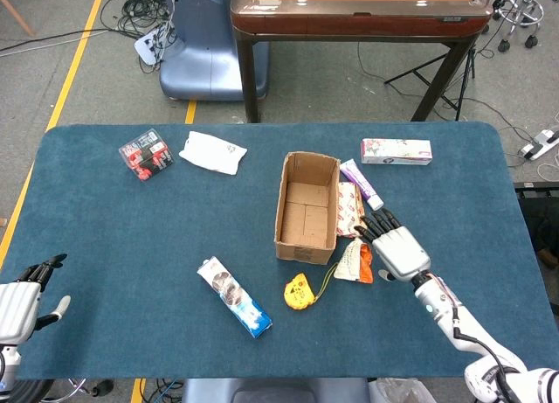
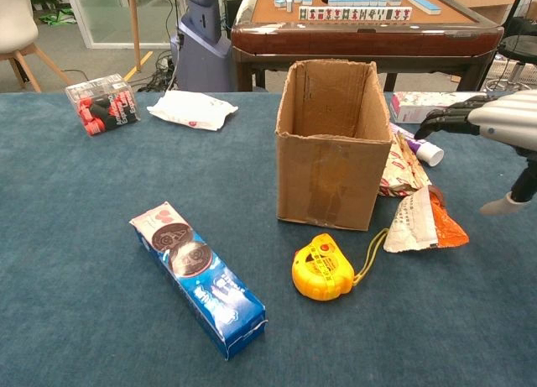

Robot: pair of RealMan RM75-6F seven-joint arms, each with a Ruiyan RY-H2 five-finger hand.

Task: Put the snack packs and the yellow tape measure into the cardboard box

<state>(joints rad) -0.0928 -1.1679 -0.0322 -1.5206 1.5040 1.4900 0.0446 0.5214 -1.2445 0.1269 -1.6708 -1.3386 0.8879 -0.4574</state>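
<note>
The open cardboard box (image 1: 306,206) (image 2: 327,143) stands upright mid-table. The yellow tape measure (image 1: 298,292) (image 2: 322,267) lies just in front of it. An orange and white snack pack (image 1: 354,261) (image 2: 424,221) lies at the box's front right corner, and a patterned pack (image 1: 349,208) (image 2: 401,169) rests against its right side. A long blue cookie pack (image 1: 234,296) (image 2: 198,277) lies front left. My right hand (image 1: 395,244) (image 2: 495,122) hovers beside the orange pack, fingers spread, holding nothing. My left hand (image 1: 22,302) stays at the table's front left edge, empty, fingers apart.
A white pouch (image 1: 212,151) (image 2: 191,109) and a clear case of red and black items (image 1: 146,153) (image 2: 103,103) lie at the back left. A pink carton (image 1: 396,151) (image 2: 411,104) and a white-capped purple tube (image 1: 361,183) (image 2: 419,148) sit right of the box. A wooden game table (image 1: 358,10) stands behind.
</note>
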